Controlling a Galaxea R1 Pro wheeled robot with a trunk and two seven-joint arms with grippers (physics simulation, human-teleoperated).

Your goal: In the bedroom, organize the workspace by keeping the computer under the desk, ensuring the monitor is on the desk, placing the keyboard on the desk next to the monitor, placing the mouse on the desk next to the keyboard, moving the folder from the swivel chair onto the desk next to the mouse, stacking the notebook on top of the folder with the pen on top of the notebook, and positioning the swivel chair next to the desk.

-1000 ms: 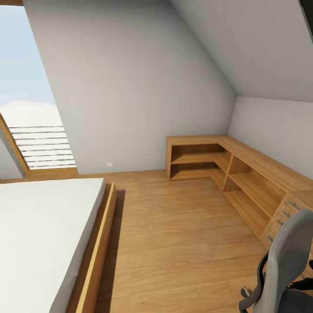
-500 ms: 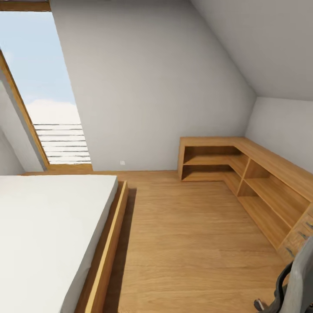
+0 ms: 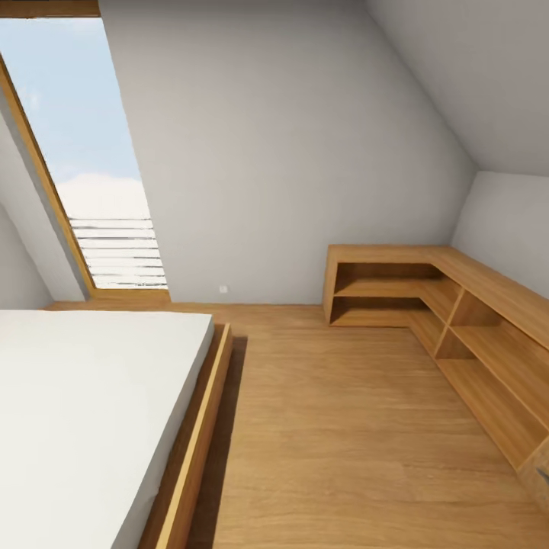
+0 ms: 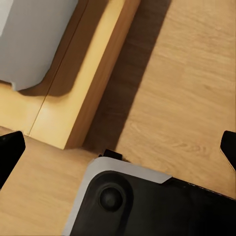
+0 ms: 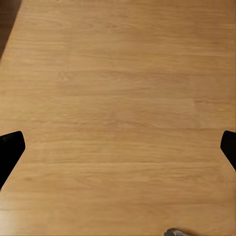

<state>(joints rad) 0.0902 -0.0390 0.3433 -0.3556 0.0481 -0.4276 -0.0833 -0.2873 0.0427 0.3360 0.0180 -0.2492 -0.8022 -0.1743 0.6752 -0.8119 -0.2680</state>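
Observation:
I am on my way through the bedroom. My left gripper (image 4: 118,147) hangs open over the wood floor beside the bed's wooden frame (image 4: 86,83), its black fingertips (image 4: 10,150) spread wide with nothing between them. Part of my own dark base (image 4: 147,206) sits below it. My right gripper (image 5: 118,150) is also open and empty, above bare floorboards (image 5: 118,98).
A bed with a white mattress (image 3: 76,412) and wooden frame (image 3: 202,442) takes the left. A low light-wood L-shaped cabinet (image 3: 450,305) lines the right wall and far corner. A slanted window (image 3: 84,152) is at the far left. Wood floor (image 3: 335,427) runs between them.
The head view has swung left: the window and bed shifted right in the picture, and the grey swivel chair at the bottom right has slid out of the picture.

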